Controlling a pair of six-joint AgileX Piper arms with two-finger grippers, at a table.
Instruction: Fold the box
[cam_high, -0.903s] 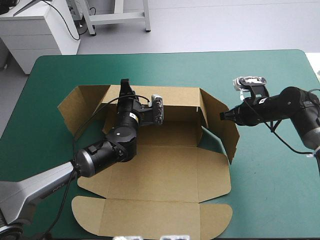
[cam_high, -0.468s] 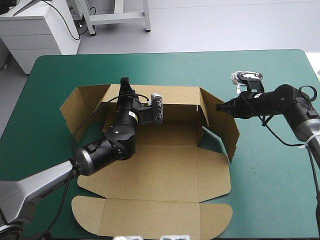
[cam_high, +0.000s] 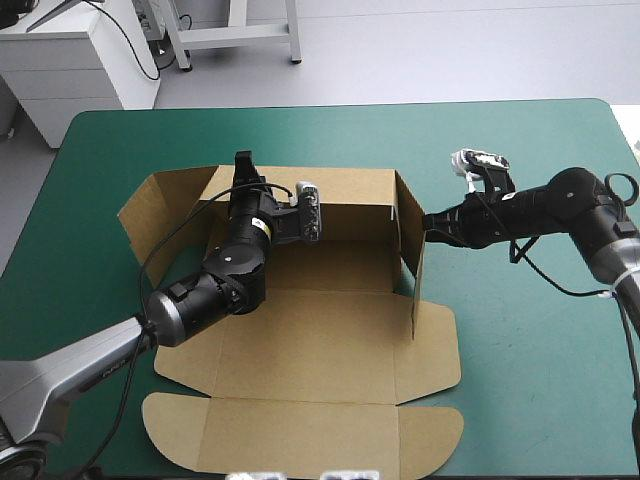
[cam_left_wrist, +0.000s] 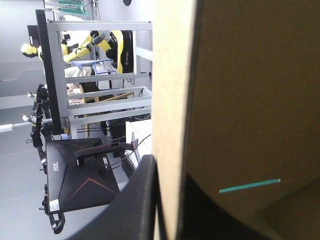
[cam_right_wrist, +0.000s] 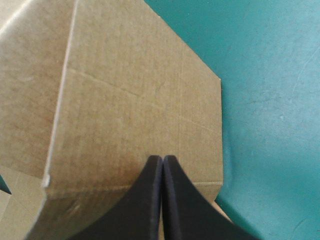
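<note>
On the teal-green table (cam_high: 530, 400), the brown box (cam_high: 330, 340) sits half raised, lid panel flat.
The left tool (cam_high: 243, 168) is clamped on the back wall's top edge, board between its fingers; the right tool (cam_high: 432, 222), fingers pressed together in one point, touches the outside of the upright right wall just ahead.

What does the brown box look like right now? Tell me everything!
The box is one cut sheet of brown board, half built. Its near part, with rounded corner flaps, lies flat on the teal-green cover. The far wall and right wall stand up; the left flap leans outward. The left gripper is shut on the far wall's top edge. The shut right gripper touches the right wall's outside.
</note>
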